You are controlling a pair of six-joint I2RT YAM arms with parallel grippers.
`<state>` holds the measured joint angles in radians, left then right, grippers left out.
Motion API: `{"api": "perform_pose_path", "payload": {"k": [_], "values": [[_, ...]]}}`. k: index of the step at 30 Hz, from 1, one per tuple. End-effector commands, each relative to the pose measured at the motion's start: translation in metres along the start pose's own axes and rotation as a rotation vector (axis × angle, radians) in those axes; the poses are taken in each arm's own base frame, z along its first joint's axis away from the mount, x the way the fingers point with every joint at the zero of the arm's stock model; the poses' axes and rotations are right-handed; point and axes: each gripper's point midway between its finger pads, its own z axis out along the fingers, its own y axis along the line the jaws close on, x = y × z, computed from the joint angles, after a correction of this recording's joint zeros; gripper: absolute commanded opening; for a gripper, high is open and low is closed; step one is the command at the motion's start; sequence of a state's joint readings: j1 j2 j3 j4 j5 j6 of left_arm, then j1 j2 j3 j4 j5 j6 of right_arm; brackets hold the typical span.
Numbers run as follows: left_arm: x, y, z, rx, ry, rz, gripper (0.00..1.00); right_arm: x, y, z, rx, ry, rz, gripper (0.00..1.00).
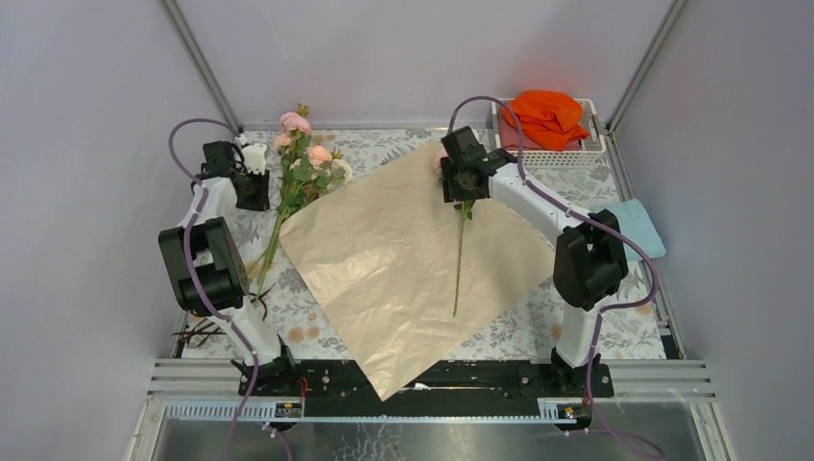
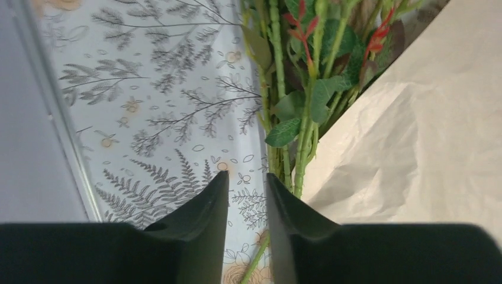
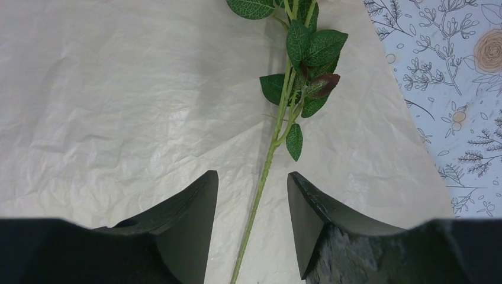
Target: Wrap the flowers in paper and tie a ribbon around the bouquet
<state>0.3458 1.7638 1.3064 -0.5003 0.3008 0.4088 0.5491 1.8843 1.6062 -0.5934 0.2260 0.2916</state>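
Top external view: we note the paper (image 1: 403, 259) spread flat on the table (image 1: 538, 327), tan face up, its near corner reaching past the table's near edge. One single stem (image 1: 459, 259) lies on the paper, right of its middle, with the bloom end toward the far corner and hidden under the right wrist. The rest of the flowers (image 1: 305, 168) lie bunched just off the paper's far left edge, and the left wrist view shows their leaves touching that edge. Left fingers (image 2: 207, 207) hover over the bunch's stems with a narrow gap, table showing through it, pinching nothing we can see. Right fingers (image 3: 189, 207) stand spread either side of the single stem, clear of it. We judge the task barely begun. Flowers are being gathered onto the paper, and there is no fold, no cone and no tie yet. The ribbon (image 1: 200, 333) lies in a dark tangle off the paper's near left side, beside the left arm's base. Beyond the paper's far right corner sits a basket (image 1: 590, 149) holding an orange cloth (image 1: 547, 115). A light blue cloth (image 1: 641, 226) lies off the paper's right side. Neither blocks the work. Likely nuisances, in our view, are the overhanging corner and the left arm standing between bunch and ribbon.
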Motion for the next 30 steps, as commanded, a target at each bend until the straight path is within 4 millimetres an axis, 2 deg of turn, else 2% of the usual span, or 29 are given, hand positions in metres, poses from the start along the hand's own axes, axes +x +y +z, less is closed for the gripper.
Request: {"api": "perform_pose_path", "payload": {"k": [1,8,12,14,18,22,30], "values": [[0.027,-0.012,0.026,0.034,0.074,-0.030,0.28,-0.002,0.003,0.000,0.010,-0.004,-0.024,0.54],[0.047,-0.025,0.047,0.093,0.142,-0.024,0.30,-0.001,0.001,0.000,0.019,0.000,-0.026,0.54],[0.051,-0.012,0.057,0.021,0.160,-0.018,0.28,-0.001,0.002,0.000,0.019,0.000,-0.029,0.54],[0.049,0.002,0.059,-0.043,0.160,-0.009,0.22,-0.001,0.002,0.000,0.020,-0.002,-0.030,0.54],[0.041,0.030,0.053,-0.142,0.149,-0.030,0.00,-0.001,0.001,0.000,0.024,-0.002,-0.035,0.54],[0.026,0.047,0.031,-0.125,0.066,-0.134,0.00,0.000,0.000,-0.001,0.026,-0.003,-0.040,0.55],[-0.033,0.081,-0.049,-0.092,-0.261,-0.345,0.00,-0.008,0.002,-0.010,0.014,-0.029,-0.041,0.54]]}}
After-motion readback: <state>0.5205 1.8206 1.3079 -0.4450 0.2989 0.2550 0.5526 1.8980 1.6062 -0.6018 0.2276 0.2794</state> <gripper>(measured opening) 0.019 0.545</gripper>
